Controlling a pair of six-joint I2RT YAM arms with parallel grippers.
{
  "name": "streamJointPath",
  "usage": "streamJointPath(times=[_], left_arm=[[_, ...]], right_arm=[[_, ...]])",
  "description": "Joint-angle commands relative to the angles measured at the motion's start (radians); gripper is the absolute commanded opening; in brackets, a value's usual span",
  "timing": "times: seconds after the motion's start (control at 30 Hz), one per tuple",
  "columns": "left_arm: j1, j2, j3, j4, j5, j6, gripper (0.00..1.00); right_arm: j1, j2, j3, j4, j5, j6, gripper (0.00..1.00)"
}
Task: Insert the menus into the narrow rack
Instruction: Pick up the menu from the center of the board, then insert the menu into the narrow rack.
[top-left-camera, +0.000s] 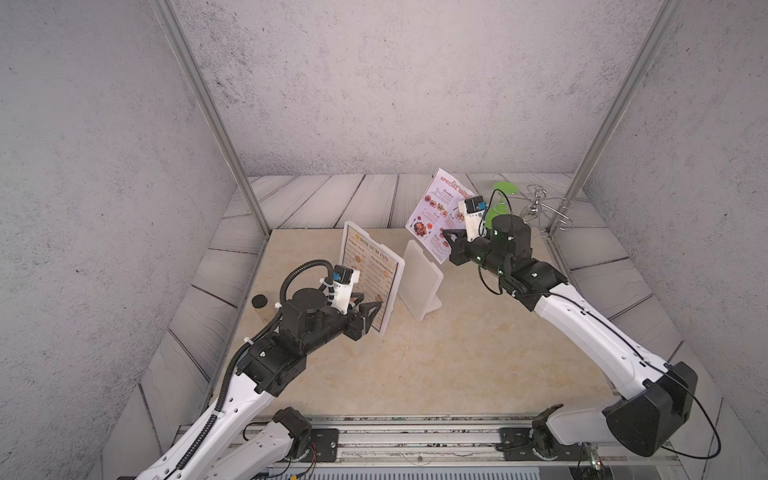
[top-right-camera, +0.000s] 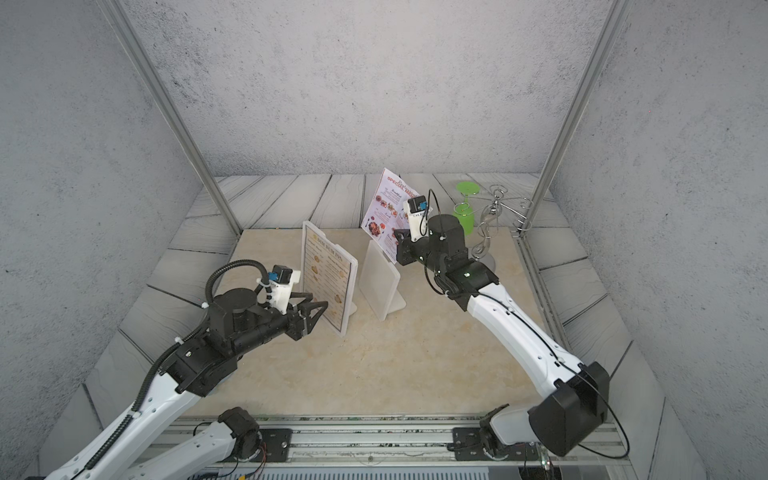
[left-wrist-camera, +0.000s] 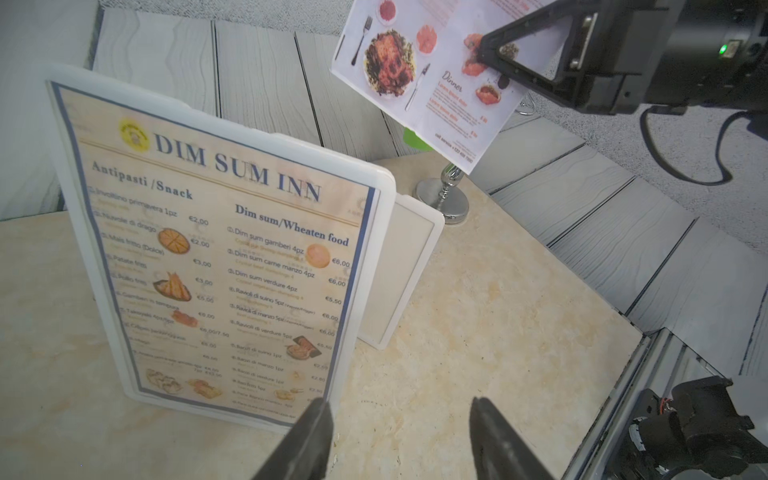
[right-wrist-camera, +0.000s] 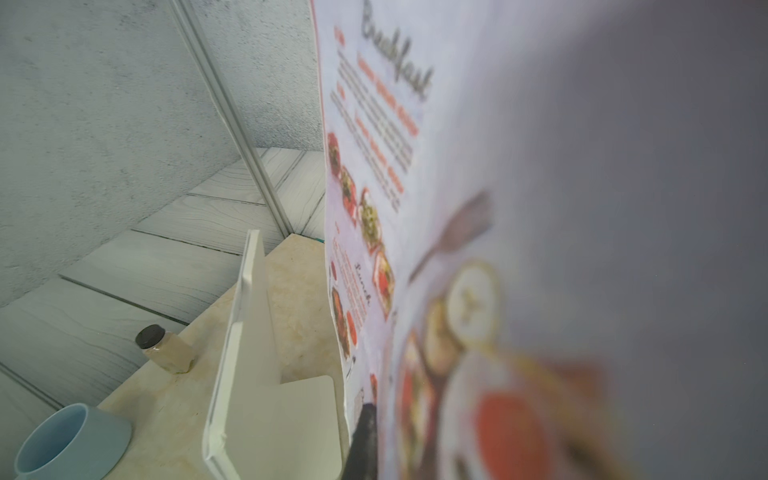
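Left gripper (top-left-camera: 366, 306), released, sits left of the empty rack (top-left-camera: 420, 279); right gripper (top-left-camera: 448, 237) clamps the SPECIAL MENU (top-left-camera: 434, 203) beside its lower edge, apart.

Table (top-left-camera: 457, 374): two racks mid-table, side by side, near but apart. L rack (left-wrist-camera: 384, 195) stands w/ Dim Sum menu (top-left-camera: 374, 276) in it. R rack (top-left-camera: 419, 282) is just right of it. Special menu (top-left-camera: 436, 208) is off the table, tilted, above + behind R rack, pinched near its lower edge in R claw (top-left-camera: 451, 239). L claw (left-wrist-camera: 398, 405) sits before L rack's near lower corner; contact unclear. Jar (top-left-camera: 259, 305) at table's left edge, cup (right-wrist-camera: 62, 440) near it. Glass (top-left-camera: 498, 203) back right, wire holder (top-left-camera: 544, 208) just right of glass.
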Motion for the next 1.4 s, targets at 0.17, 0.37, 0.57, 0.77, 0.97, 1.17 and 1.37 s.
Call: streamJointPath(times=[0.17,0.37,0.57,0.77,0.97,1.17,1.37], left_arm=[[-0.019,-0.05,-0.052,0.022,-0.025,-0.048,0.56],[-0.02,-0.051,-0.052,0.007,-0.012,-0.043,0.56],[-0.02,-0.034,-0.05,0.008,-0.004,-0.044,0.56],[-0.019,-0.023,-0.042,0.008,0.002,-0.044,0.56],[-0.02,-0.017,-0.039,0.006,0.001,-0.045,0.56],[-0.021,-0.022,-0.044,0.005,0.002,-0.053,0.56],[-0.021,-0.032,-0.05,0.002,0.002,-0.06,0.56]], right_arm=[[-0.022,0.117,0.005,0.18,0.099,0.058,0.0],[-0.022,0.167,-0.009,0.25,0.131,0.076,0.0],[-0.022,0.216,-0.009,0.271,0.142,0.094,0.0],[-0.022,0.24,-0.022,0.291,0.139,0.123,0.0],[-0.021,0.246,-0.028,0.29,0.125,0.148,0.0],[-0.02,0.246,-0.039,0.286,0.115,0.164,0.0],[-0.018,0.242,-0.048,0.284,0.106,0.174,0.0]])
